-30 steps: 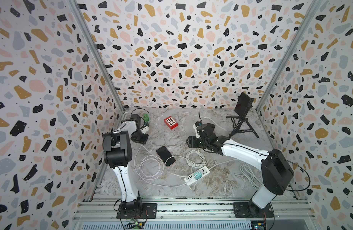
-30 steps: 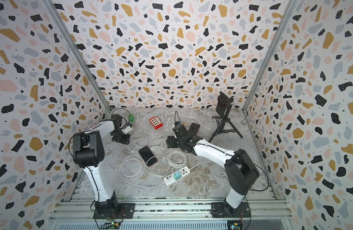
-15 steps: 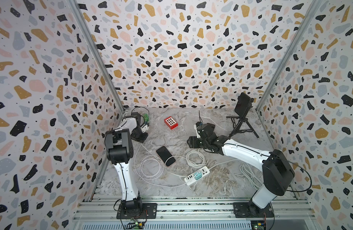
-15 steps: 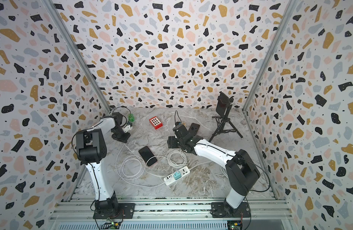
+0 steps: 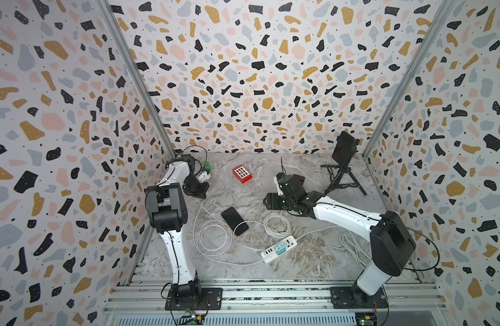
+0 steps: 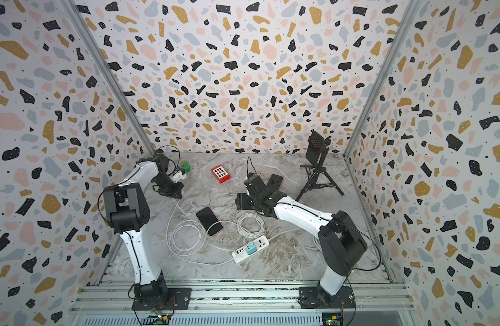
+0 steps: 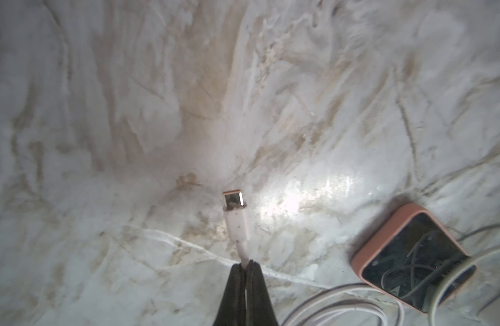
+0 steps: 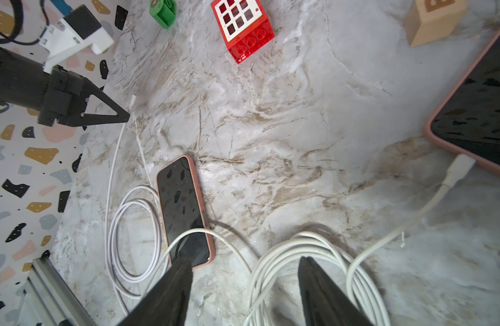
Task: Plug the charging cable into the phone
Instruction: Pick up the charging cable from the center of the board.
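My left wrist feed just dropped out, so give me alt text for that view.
The left claw is shut on a white charging cable just behind its connector, whose metal tip points out over the marble tabletop. A pink-cased phone lies screen up nearby, apart from the connector, with cable loops beside it.

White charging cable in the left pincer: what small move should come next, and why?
Probably lift slightly and swing the plug toward the pink-cased black phone: the left pincer is shut on the white charging cable just behind the plug, which does not point at the phone lying flat nearby.
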Motion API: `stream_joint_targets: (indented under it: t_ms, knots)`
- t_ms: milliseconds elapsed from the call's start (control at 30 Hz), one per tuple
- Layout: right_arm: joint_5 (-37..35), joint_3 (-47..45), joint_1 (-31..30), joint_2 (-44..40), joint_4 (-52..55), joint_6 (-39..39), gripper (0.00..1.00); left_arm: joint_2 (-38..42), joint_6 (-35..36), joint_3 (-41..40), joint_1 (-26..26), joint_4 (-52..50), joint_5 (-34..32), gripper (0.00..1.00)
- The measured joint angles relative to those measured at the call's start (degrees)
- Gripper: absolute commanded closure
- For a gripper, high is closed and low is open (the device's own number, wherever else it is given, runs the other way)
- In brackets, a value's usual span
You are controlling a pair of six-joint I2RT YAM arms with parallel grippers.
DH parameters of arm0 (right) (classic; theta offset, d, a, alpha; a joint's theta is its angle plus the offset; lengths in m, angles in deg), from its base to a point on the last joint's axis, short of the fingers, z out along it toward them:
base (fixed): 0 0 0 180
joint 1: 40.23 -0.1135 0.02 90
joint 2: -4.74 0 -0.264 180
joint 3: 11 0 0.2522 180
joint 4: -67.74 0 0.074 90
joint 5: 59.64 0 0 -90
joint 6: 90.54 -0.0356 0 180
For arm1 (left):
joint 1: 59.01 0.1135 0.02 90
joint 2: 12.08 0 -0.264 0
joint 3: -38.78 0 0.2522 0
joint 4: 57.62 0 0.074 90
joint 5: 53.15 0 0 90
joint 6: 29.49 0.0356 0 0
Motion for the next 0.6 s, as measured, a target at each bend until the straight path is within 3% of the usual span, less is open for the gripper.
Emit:
stream_joint_targets:
  t_ms: [200,467,600]
  knots:
    - [4.55,0.92,-1.84,6.51,-8.87,-6.32,0.35,4.55,-3.37,0.04,1.22,-3.23,9.14,1.0]
    - [0.59,11.19,-11.26,18.67,-17.92,-10.29,0.36,8.31,-10.78,-4.48,2.29,-2.21,19.21,1.0]
    - [-0.15,17.07,-13.18,23.85,-22.1,-11.23,0.38,8.31,-13.4,-6.99,2.45,-1.62,22.38,1.0]
